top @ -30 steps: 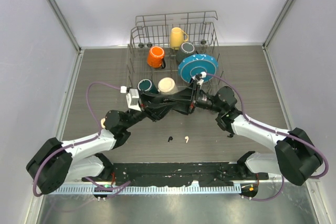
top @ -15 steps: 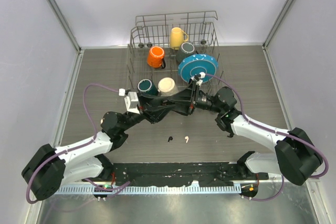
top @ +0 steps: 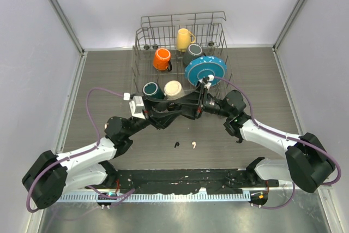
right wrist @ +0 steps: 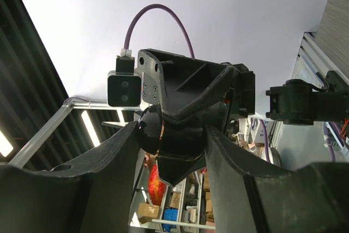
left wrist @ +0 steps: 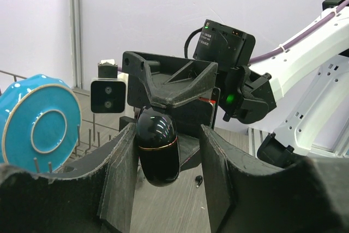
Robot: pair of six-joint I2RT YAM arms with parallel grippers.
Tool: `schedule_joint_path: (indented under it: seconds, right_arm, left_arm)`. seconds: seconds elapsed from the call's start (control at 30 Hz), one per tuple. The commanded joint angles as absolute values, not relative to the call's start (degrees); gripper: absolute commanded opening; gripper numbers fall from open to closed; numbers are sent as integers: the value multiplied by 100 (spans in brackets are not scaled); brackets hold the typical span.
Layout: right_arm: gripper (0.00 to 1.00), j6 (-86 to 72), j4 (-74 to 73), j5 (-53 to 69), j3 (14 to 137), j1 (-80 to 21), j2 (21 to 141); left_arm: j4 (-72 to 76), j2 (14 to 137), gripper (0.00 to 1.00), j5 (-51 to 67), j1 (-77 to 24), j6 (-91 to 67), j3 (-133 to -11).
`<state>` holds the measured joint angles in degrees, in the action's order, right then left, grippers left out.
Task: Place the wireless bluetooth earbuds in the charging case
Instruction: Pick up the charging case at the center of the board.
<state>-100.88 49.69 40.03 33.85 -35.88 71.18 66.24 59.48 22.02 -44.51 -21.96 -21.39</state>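
With my right gripper (right wrist: 172, 135) clenched on the charging case (left wrist: 158, 145) and my left gripper (left wrist: 168, 135) slack around it, I should pull left straight clear, without nudging, toward the nearer black earbud (top: 175, 145).

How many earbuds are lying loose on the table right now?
2. A black earbud lies on the table, near the middle of its front; a white earbud lies just right of it, apart. More may be hidden.

The case (left wrist: 158, 145) is glossy black plastic, the fingers (left wrist: 122, 181) matt and rough, the desk (top: 101, 69) dull wood grain, the rack (top: 163, 28) metal wire.
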Motion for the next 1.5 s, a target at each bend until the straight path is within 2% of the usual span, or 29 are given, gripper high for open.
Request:
schedule_joint_path:
  seconds: [0.0,0.17,0.3,0.43,0.67,0.73,0.83,0.87,0.97,1.07,1.47]
  right_arm:
    - [1,-10143,5379,3779,3454,-3542,6979]
    - [1,-10108,5441,3771,3454,-3542,6926]
    - [1,-10099,5388,3779,3437,-3542,6961]
    - [1,-10107,5353,3788,3393,-3542,6987]
    - [1,-10107,5370,3788,3392,-3542,6996]
    - [1,-10107,5370,3797,3393,-3542,6996]
    - [1,-10081,5344,3806,3366,-3542,7022]
    - [1,-10081,5335,3806,3358,-3542,7049]
    - [1,-10072,5335,3823,3349,-3542,7075]
    - [1,-10081,5335,3823,3340,-3542,7084]
    - [1,-10046,5335,3832,3340,-3542,7102]
  left_arm:
    - [6847,6012,51,2171,-4500,-2109,-2127]
    - [6794,6021,57,2048,-4500,-2101,-2127]
    - [6838,6038,56,2048,-4500,-2109,-2162]
    - [6926,6038,50,1995,-4500,-2101,-2153]
    - [7040,6064,33,1916,-4500,-2136,-2136]
    - [7092,6073,31,1907,-4500,-2153,-2118]
    - [7198,6108,33,1925,-4509,-2223,-2127]
    - [7224,6126,39,1925,-4509,-2250,-2144]
    - [7304,6196,45,1986,-4500,-2329,-2162]
    - [7383,6284,47,2057,-4509,-2364,-2197]
    - [7558,6346,45,1951,-4500,-2417,-2180]
